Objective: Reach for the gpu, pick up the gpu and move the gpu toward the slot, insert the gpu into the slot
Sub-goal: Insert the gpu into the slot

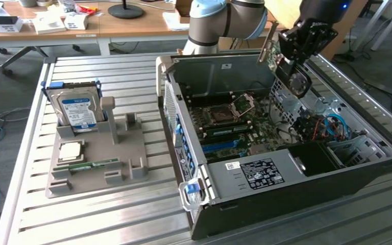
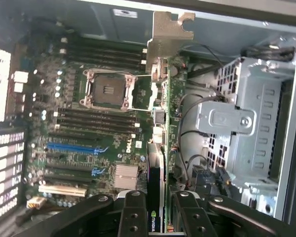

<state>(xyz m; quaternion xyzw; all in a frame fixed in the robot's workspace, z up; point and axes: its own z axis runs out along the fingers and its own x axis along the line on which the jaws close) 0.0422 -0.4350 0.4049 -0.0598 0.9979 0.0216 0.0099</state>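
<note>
1. Currently, a black gripper (image 1: 297,51) on the robot arm (image 1: 226,18) hangs over the far end of an open computer case (image 1: 285,173).
2. The jaws pinch the gpu (image 1: 297,77), a thin green card with a round fan on its face; it hangs below the jaws, clear of the board.
3. In the wrist view, the gripper (image 2: 155,207) has one finger on each flat side of the gpu (image 2: 161,148), which is seen edge-on and runs straight out from between the jaws.
4. The card's silver end bracket (image 2: 168,37) is the part farthest from the jaws.
5. Beyond the jaws, inside the case, lies the green motherboard (image 2: 89,123).
6. On one side of the held card are the square processor socket (image 2: 108,91) and the long expansion slots (image 2: 71,147), one of them blue.
7. On the other side of the card sits a silver perforated drive cage (image 2: 237,123), with dark cables between the cage and the card.
8. Well apart from the jaws, toward the exterior view's left, a grey fixture (image 1: 131,148) rests on the slatted metal table (image 1: 114,214).
9. A silver hard drive (image 1: 77,109) with a blue-and-white label stands upright in that fixture.
10. A narrow green memory stick (image 1: 94,164) lies flat in it, nearer the camera than the drive.
</note>
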